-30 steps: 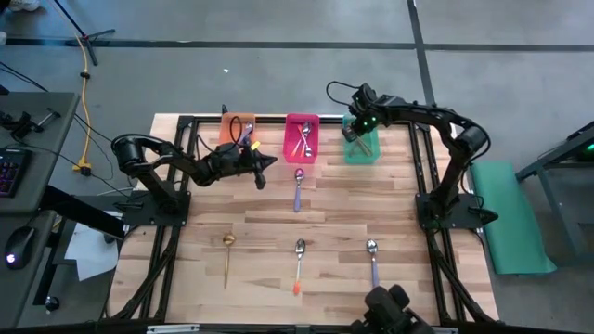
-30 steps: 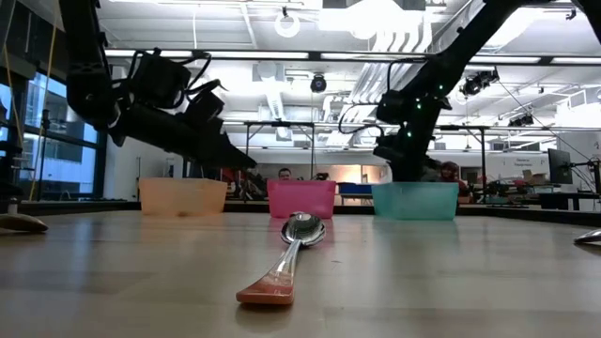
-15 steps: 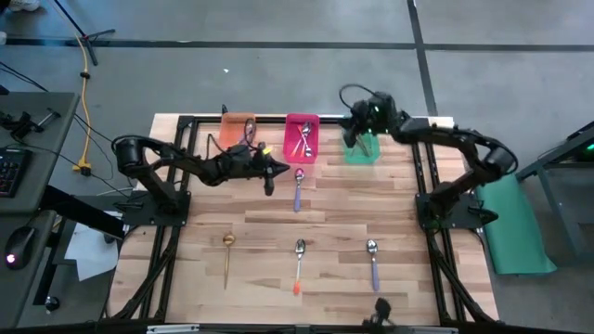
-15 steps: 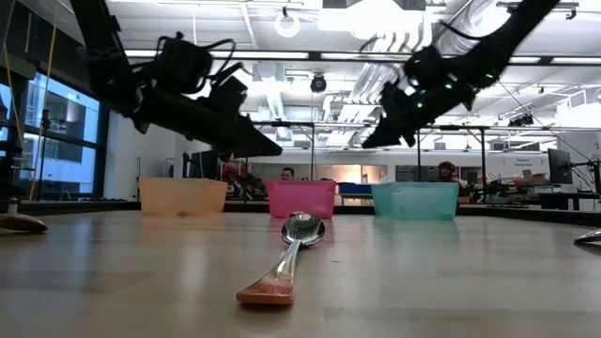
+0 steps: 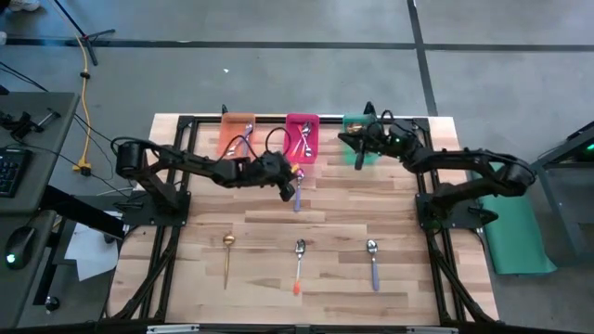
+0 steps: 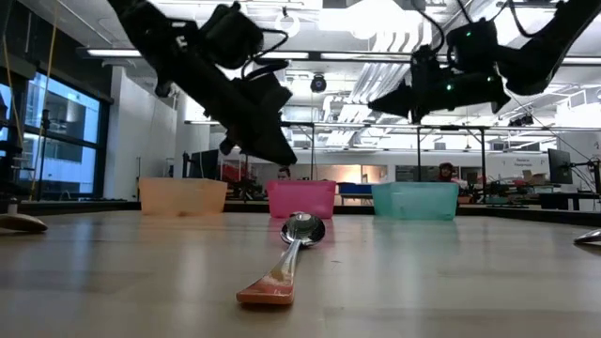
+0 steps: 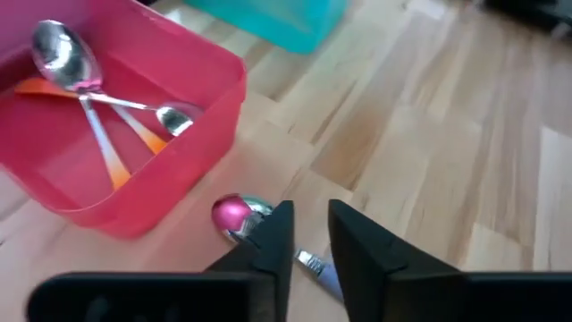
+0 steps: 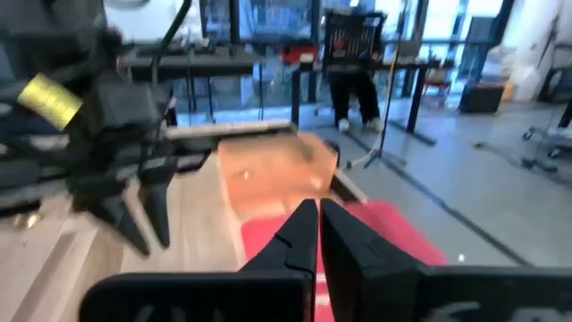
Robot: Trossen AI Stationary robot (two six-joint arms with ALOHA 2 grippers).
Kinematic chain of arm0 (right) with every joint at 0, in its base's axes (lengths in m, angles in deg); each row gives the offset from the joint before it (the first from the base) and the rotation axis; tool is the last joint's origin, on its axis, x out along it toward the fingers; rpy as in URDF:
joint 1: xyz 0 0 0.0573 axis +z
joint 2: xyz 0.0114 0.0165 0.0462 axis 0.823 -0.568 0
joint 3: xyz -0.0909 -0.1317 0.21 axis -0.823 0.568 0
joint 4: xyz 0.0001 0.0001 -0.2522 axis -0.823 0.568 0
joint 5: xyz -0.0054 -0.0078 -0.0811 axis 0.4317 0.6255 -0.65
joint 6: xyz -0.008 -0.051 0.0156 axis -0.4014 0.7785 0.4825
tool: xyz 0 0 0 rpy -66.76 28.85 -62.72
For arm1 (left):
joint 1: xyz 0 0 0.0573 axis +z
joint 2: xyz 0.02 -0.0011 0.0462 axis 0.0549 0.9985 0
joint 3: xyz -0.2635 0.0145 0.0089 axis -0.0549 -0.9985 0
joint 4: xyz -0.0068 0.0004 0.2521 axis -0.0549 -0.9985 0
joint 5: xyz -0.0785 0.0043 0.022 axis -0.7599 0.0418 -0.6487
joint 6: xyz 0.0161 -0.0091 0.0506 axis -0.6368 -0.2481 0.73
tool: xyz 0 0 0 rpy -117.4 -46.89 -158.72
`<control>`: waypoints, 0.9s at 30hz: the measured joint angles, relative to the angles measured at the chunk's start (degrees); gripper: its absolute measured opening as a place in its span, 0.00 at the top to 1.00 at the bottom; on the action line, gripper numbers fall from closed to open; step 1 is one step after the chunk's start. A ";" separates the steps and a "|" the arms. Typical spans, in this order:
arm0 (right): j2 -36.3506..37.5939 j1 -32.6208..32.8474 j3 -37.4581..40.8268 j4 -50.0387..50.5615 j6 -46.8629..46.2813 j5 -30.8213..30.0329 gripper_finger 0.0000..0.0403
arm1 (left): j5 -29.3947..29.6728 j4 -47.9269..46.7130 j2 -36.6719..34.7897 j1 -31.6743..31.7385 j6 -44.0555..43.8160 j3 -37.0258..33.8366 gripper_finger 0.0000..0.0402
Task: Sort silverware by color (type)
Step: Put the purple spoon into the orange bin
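Pale plank table [image 5: 399, 232] holds glossy spoons [image 5: 299, 264].

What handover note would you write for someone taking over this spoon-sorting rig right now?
Left hand: open, hovering over the purple spoon beside the pink bin.
Right hand: shut, empty, by the green bin.
Done: three sorted spoons with orange handles lie in the pink bin.
Left: that purple spoon, plus the gold spoon, orange-handled spoon and second purple-handled spoon.

A robotics lab: the pale wooden-plank tabletop [image 5: 306, 223] stands on a grey concrete floor [image 5: 278, 65], exposed white ceiling ducts [image 6: 376, 23] overhead (workbenches fill the background).
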 joint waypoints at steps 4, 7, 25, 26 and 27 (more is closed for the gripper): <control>2.81 0.02 0.00 0.10 -0.77 0.13 1.00 | 3.14 -0.97 -0.02 -1.57 -6.97 1.32 0.75; 3.89 0.02 0.00 0.38 -0.50 0.31 1.00 | 3.42 -3.27 -0.02 -1.76 -13.69 1.32 0.70; 3.93 0.00 0.00 0.60 1.07 0.35 1.00 | 2.21 3.94 14.33 -1.61 -20.52 4.26 0.64; 3.93 0.00 0.00 0.60 1.09 0.37 1.00 | 1.98 3.66 14.67 -1.66 -20.20 4.45 0.64; 3.93 0.00 0.00 0.60 1.12 0.37 1.00 | 1.98 3.61 15.15 -1.76 -19.96 4.84 0.64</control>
